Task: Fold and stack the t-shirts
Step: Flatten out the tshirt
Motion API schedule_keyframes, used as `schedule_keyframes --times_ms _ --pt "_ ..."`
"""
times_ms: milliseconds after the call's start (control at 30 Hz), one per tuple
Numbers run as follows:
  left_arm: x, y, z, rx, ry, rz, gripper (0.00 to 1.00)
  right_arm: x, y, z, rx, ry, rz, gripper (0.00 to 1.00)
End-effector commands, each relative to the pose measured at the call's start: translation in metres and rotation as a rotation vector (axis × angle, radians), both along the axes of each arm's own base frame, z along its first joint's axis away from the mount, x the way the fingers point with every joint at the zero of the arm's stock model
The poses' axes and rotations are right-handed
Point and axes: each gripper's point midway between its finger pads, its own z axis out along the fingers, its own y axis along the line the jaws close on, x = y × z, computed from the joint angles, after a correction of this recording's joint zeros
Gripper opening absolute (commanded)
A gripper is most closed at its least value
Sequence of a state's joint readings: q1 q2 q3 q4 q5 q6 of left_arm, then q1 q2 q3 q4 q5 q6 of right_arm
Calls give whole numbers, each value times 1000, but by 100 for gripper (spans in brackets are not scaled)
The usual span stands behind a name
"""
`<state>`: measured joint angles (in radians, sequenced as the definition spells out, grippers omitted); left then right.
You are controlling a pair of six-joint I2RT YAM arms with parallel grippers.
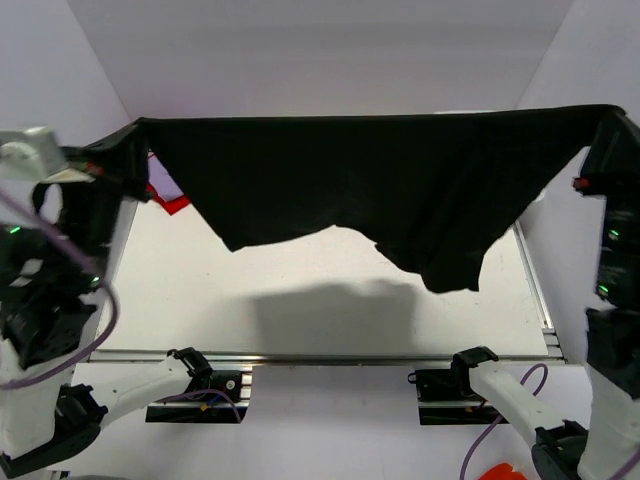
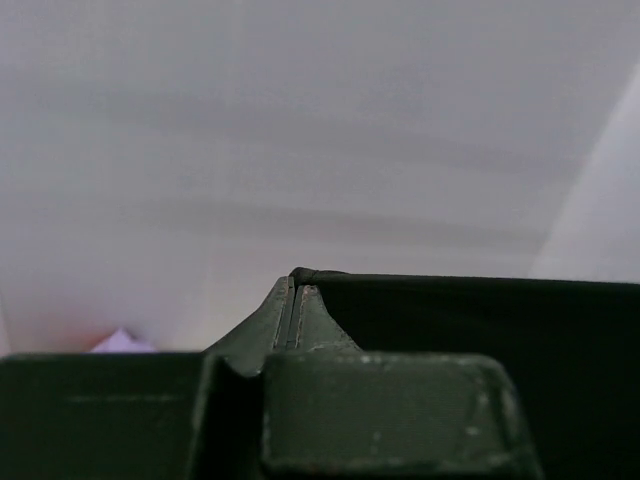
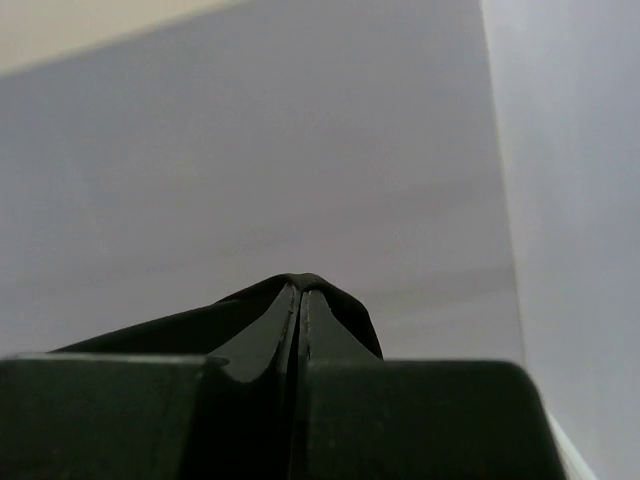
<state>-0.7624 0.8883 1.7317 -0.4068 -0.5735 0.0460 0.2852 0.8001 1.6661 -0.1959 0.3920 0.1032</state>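
**Top external.** White table (image 1: 300,280), matte top, metal rail (image 1: 320,357) along near edge. Plain white walls (image 1: 300,60) at back and both sides. Black t-shirt (image 1: 400,180) spread in the air well above the table, throwing a soft shadow (image 1: 320,315) directly beneath. Long axis left to right; top edge taut and almost level, lower edge hanging uneven, lowest right of centre. Left gripper (image 1: 128,140) at the black t-shirt's top left corner, right gripper (image 1: 608,125) at its top right corner. Red t-shirt (image 1: 170,203) just below the black t-shirt's left corner, mostly hidden behind it.

**Left wrist.** Left gripper (image 2: 298,285) pinched tight on the black t-shirt (image 2: 480,340), fingers together with only the cloth edge between. Cloth stretching away right as a flat dark sheet. Sliver of lavender t-shirt (image 2: 122,342) low and left of the black t-shirt. Blank white wall behind.

**Right wrist.** Right gripper (image 3: 302,287) clamped on the black t-shirt (image 3: 345,312), cloth bunched over the fingertips and trailing away left. Pale wall behind, corner seam to the right of the black t-shirt.
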Motion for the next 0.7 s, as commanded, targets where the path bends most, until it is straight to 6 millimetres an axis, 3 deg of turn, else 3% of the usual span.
schedule_keyframes --times_ms 0,100,233,333,400,533,567,633,667 --pt "-43 24 30 10 -116 -58 0 -59 -1 37 -65 -135 48 0" --pt "-73 30 48 6 -205 -141 0 -90 2 50 -83 -199 105 0" --pt "-92 30 58 31 -248 -200 0 -133 6 63 -127 -284 168 0" --pt "-94 32 61 33 -245 -201 0 -145 5 63 -137 -305 171 0" --pt "-82 25 58 43 -220 -192 0 -141 4 60 -144 -294 154 0" --pt "-45 16 35 41 -123 -96 0 -105 3 49 -132 -253 101 0" --pt "-28 12 22 45 -90 -46 0 -71 12 33 -148 -186 101 0" --pt "-4 0 4 71 -41 -3 0 -36 15 14 -143 -120 74 0" --pt "14 -2 -14 95 4 70 0 -4 23 -1 -155 -67 72 0"
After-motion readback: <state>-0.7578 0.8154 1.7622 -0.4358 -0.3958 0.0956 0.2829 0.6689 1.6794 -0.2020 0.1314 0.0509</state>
